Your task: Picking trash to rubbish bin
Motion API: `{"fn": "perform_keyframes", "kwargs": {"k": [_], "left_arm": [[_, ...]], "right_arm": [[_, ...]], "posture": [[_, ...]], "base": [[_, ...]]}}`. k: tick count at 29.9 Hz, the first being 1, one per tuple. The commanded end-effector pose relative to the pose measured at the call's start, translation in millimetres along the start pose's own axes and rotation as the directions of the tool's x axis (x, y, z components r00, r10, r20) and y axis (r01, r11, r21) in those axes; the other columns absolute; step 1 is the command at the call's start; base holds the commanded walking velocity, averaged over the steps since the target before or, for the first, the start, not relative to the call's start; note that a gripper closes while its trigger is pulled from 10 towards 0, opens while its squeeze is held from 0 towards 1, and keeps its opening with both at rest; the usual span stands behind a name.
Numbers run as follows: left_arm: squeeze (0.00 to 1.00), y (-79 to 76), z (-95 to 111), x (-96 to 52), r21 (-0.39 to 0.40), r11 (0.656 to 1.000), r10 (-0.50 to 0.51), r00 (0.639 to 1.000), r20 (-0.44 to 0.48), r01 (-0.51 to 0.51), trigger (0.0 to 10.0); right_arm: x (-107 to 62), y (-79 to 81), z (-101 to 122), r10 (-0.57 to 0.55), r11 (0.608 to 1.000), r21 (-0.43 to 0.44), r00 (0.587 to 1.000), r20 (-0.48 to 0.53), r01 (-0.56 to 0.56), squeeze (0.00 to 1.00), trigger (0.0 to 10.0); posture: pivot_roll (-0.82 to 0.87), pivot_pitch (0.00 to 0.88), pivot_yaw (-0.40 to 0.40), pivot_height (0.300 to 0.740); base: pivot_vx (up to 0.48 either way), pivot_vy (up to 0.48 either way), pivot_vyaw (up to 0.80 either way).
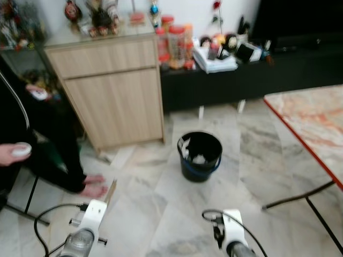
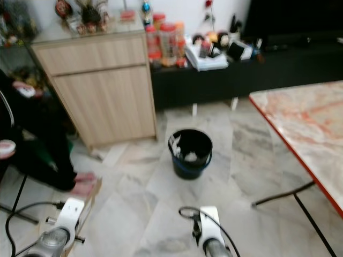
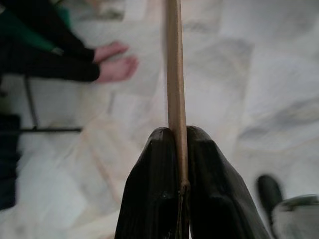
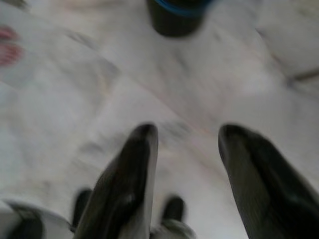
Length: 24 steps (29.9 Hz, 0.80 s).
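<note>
Cardboard strip (image 3: pixel 174 74) sits clamped edge-on in the left gripper (image 3: pixel 180 137) at lower left; right gripper (image 4: pixel 187 137) spread apart, holding nothing. Black rubbish bin (image 1: pixel 199 156) stands mid-frame on marble floor (image 1: pixel 252 160).

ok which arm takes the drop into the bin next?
Left. The left gripper is already shut on a thin brown cardboard strip, while the right gripper is open and holds nothing. The black rubbish bin stands ahead on the floor, between both arms.

Place: I stand in a home living room.
Signs ahead of me: marble floor (image 1: pixel 161 214), wooden cabinet (image 1: pixel 115 96), cluttered low TV bench (image 1: pixel 230 75).
</note>
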<state>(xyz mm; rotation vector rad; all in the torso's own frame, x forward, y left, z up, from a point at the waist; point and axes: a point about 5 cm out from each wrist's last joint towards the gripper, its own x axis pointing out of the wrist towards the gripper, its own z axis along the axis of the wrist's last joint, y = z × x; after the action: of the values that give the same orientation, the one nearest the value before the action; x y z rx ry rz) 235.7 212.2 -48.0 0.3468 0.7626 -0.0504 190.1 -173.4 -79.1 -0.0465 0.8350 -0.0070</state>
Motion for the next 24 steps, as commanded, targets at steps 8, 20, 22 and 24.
{"fn": "perform_keyframes", "kwargs": {"k": [8,20,22,24], "left_arm": [[0.0,12.9,-3.6,-1.0,0.036,0.999,0.033,0.999,-0.021,-0.032,10.0],[0.0,11.9,-2.4,-0.7,0.02,0.999,0.031,0.999,-0.015,-0.031,10.0],[0.0,11.5,-1.9,-0.6,0.021,0.999,0.03,0.999,-0.014,-0.029,10.0],[0.0,11.3,-1.7,-0.5,0.02,0.999,0.028,1.0,-0.014,-0.028,10.0]], "right_arm": [[2.3,12.1,7.9,0.035,0.999,0.006,0.999,0.026,-0.035,0.0,10.0],[2.3,11.8,9.0,0.034,0.999,0.013,0.999,0.034,-0.034,0.0,10.0],[2.6,12.3,10.5,0.039,0.999,0.01,0.998,0.039,-0.04,0.0,10.0],[2.7,12.3,10.7,0.039,0.999,0.011,0.998,0.041,-0.04,0.0,10.0]], "posture": [[0.18,0.0,0.056,0.74],[0.19,0.0,0.053,0.74],[0.19,0.0,0.052,0.74],[0.18,0.0,0.053,0.74]], "base": [[0.322,0.0,0.0],[0.337,0.0,0.0],[0.337,0.0,0.0],[0.339,0.0,-0.8]]}}
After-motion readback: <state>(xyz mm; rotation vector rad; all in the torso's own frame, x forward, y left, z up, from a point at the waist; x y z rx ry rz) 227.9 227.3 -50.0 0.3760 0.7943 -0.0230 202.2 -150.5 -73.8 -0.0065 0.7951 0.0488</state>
